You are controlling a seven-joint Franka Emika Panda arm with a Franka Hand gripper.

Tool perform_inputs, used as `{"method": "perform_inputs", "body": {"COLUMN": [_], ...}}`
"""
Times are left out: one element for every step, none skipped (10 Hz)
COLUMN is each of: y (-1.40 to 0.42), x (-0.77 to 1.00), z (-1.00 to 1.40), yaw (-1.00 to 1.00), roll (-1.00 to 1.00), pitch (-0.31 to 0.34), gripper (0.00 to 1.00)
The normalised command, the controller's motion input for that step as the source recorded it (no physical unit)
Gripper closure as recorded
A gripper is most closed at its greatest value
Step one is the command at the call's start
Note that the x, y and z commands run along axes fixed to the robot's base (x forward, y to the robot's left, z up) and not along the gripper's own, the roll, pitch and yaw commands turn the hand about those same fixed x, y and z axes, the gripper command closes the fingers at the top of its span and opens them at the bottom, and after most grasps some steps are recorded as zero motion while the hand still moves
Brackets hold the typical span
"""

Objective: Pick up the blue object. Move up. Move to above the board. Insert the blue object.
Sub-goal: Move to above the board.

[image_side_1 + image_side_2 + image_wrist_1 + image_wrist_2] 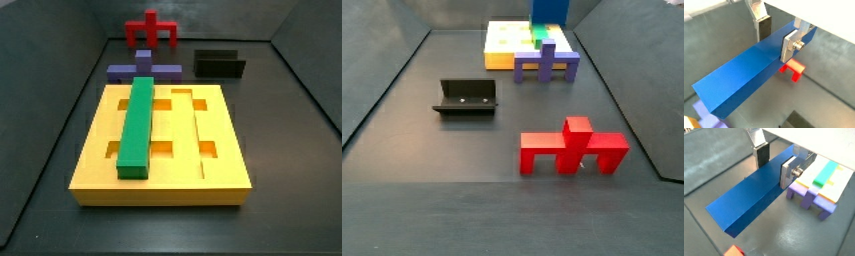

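My gripper (776, 37) is shut on the blue object (747, 75), a long dark blue bar, and holds it near its middle, clear of the grey floor. Both wrist views show the silver fingers (789, 172) on either side of the bar (754, 198). In a side view only the bar's lower part (549, 12) shows, hanging at the far end over the board (505, 40). The yellow board (221, 150) lies flat with a green bar (138, 125) in one groove. In a wrist view the board (839, 183) lies beside the bar. The gripper is out of both side views.
A purple cross-shaped block (144, 72) stands at the board's end and shows beside the bar (811, 195). A red piece (572, 145) stands on the floor, below the bar in a wrist view (793, 69). The dark fixture (466, 97) stands to one side. Grey walls surround the floor.
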Motion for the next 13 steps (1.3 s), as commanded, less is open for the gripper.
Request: {"method": "perform_inputs", "body": {"y": [0.0,0.0,0.0,-1.4,-1.4,-1.4,-1.4,-1.4,-1.4,-1.4,-1.4,-1.4,-0.78], "x": [0.04,0.05,0.03,0.0,0.0,0.0,0.01,0.02,0.02,0.04,0.06,0.11,0.1], "z": [0.4,0.23,0.18,0.2,0.18,0.19,0.19,0.19,0.2,0.2,0.21,0.22,0.13], "yaw": [0.0,0.0,0.0,0.04,0.05,0.03,0.02,0.01,0.01,0.01,0.01,0.01,0.01], "roll": [0.01,0.01,0.0,0.04,0.07,0.08,0.02,0.0,0.0,-0.01,0.01,0.0,0.01], "pitch": [0.067,0.071,0.073,0.294,0.27,0.212,0.162,0.115,0.099,0.103,0.115,0.134,0.157], "gripper": [1.0,1.0,1.0,1.0,1.0,1.0,1.0,1.0,1.0,1.0,1.0,1.0,1.0]}}
